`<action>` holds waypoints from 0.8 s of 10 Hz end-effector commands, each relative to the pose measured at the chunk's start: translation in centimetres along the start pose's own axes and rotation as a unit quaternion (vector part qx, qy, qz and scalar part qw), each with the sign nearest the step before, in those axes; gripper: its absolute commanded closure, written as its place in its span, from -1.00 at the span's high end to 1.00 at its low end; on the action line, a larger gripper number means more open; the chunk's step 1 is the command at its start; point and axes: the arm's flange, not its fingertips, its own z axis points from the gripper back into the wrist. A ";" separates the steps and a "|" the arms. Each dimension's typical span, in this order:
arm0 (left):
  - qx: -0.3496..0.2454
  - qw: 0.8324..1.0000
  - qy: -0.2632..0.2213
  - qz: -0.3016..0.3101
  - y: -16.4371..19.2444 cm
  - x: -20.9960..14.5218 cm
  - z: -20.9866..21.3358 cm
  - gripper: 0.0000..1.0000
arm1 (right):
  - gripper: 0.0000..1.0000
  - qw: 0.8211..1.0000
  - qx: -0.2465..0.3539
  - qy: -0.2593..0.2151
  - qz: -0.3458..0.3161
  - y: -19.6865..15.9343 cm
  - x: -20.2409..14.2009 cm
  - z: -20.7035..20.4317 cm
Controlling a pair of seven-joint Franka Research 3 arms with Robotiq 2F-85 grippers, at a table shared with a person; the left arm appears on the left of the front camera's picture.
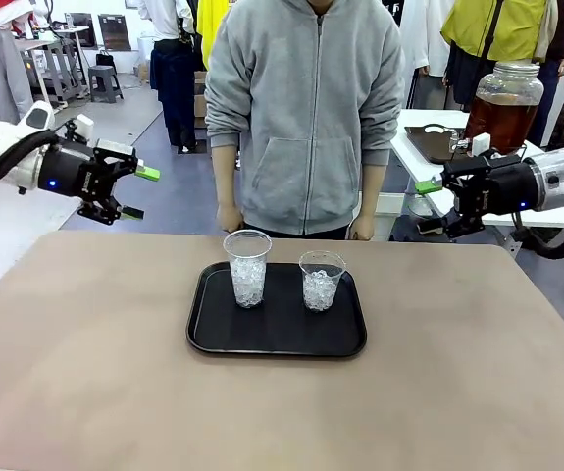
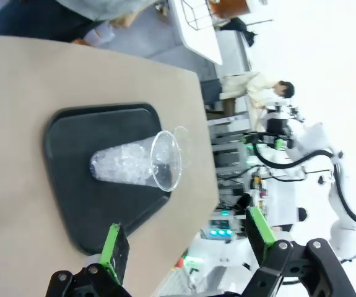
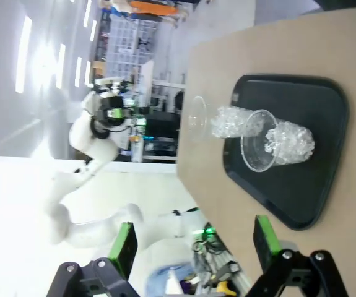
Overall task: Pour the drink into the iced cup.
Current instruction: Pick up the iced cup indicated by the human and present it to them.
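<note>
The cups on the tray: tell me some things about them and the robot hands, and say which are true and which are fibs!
1. The taller cup and the shorter cup both hold ice. True.
2. They stand on a black tray. True.
3. The left gripper holds a cup. False: it is open and empty, up in the air.
4. The drink is in the cups. False: it is in the jar on another table.

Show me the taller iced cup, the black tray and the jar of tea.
Taller iced cup (image 1: 248,280), front view, on its ice-filled body.
Black tray (image 1: 277,334), front view, on bare floor near front rim.
Jar of tea (image 1: 498,120), front view, on the amber liquid.
</note>
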 end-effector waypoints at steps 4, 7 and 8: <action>-0.118 0.990 0.059 0.050 5.5 2.5 -1.0 1.00 | 1.00 0.991 0.090 -0.006 -0.095 -4.6 3.1 0.4; -0.163 0.977 0.109 0.082 7.1 3.5 -1.0 1.00 | 1.00 0.991 0.092 0.009 -0.100 -6.5 4.1 0.0; -0.173 0.974 0.116 0.089 7.1 3.7 -1.2 1.00 | 1.00 0.990 0.095 0.012 -0.101 -6.6 4.2 -0.1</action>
